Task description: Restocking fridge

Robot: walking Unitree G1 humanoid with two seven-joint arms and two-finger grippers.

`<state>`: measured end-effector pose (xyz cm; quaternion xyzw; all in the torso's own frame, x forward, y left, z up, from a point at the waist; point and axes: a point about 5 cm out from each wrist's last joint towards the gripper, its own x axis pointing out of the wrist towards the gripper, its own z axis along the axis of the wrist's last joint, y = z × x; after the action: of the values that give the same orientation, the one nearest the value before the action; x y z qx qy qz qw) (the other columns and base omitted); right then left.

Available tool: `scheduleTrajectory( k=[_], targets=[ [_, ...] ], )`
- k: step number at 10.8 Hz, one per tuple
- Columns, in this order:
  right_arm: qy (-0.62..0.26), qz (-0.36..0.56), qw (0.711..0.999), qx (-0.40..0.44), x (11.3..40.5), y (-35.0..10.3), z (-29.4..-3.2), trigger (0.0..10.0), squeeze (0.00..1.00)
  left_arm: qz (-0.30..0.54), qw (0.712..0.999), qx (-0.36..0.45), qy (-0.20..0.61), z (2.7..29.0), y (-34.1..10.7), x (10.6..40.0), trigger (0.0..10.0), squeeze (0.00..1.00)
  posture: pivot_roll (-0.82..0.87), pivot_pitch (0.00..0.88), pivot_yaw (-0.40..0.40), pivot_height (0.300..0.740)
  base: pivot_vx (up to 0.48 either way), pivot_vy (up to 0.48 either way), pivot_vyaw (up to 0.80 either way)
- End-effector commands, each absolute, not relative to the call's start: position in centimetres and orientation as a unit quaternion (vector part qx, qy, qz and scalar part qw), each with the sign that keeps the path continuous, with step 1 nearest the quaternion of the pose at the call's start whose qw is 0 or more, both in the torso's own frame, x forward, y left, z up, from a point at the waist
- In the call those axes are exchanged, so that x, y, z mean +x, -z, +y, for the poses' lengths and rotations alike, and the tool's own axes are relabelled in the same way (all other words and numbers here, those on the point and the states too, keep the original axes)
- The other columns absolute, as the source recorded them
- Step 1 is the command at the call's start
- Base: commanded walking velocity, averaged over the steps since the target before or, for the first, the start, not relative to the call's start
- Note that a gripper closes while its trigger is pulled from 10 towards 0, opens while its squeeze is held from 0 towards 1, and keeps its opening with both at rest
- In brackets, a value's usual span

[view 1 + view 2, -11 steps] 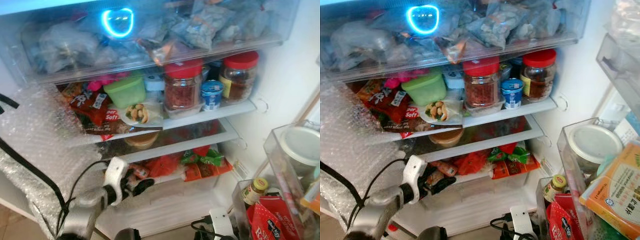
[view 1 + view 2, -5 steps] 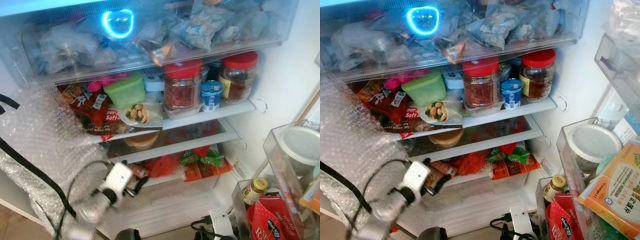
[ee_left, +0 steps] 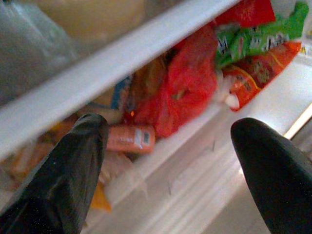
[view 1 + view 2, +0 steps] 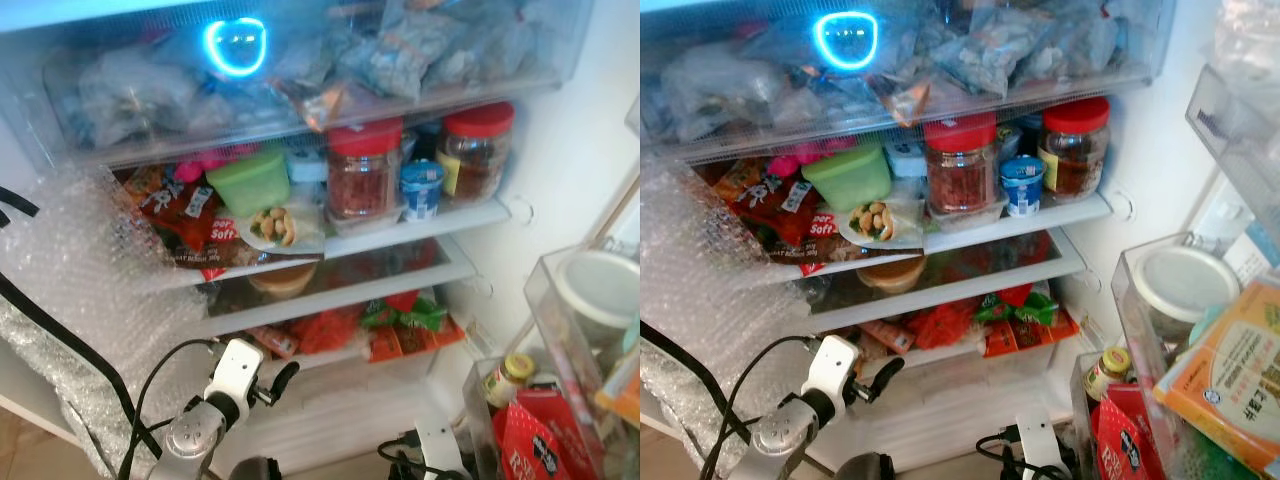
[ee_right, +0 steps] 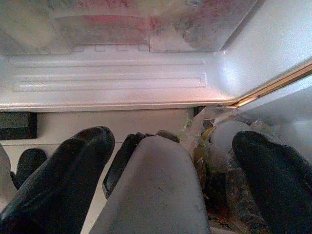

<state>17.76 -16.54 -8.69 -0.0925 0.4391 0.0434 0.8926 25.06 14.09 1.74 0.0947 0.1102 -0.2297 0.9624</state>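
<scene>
Left claw (image 3: pixel 168 146) gapes empty before an orange packet (image 3: pixel 130 138).

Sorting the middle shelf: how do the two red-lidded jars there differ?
The left jar holds reddish, flaky contents; the right jar holds darker brown contents and shows a yellow label. The left jar stands nearer the shelf's front edge, on a clear tray; the right jar stands further back by the fridge wall. A small blue-lidded tub sits between them. Both are upright, clear and closed with red lids.
</scene>
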Motion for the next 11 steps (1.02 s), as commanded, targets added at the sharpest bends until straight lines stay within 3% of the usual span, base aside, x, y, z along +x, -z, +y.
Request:
scheduleTrajectory(
  k=[1, 11],
  targets=[
    [-0.049, 0.467, 0.879, -0.088, 16.0, 9.5, -16.3, 10.0, 0.0, 0.12, 0.962, 0.098, 0.227, 14.6, -1.2, 24.9, 10.0, 0.0, -0.05, 0.0, 0.076, 0.638, -0.247, 0.0, 0.0],
    [-0.055, 0.46, 0.882, -0.09, 16.8, 9.2, -16.0, 10.0, 0.0, 0.151, 0.957, 0.107, 0.223, 15.4, 0.8, 24.7, 10.0, 0.0, -0.05, 0.0, 0.074, 0.638, -0.326, 0.0, 0.0]
  ],
)
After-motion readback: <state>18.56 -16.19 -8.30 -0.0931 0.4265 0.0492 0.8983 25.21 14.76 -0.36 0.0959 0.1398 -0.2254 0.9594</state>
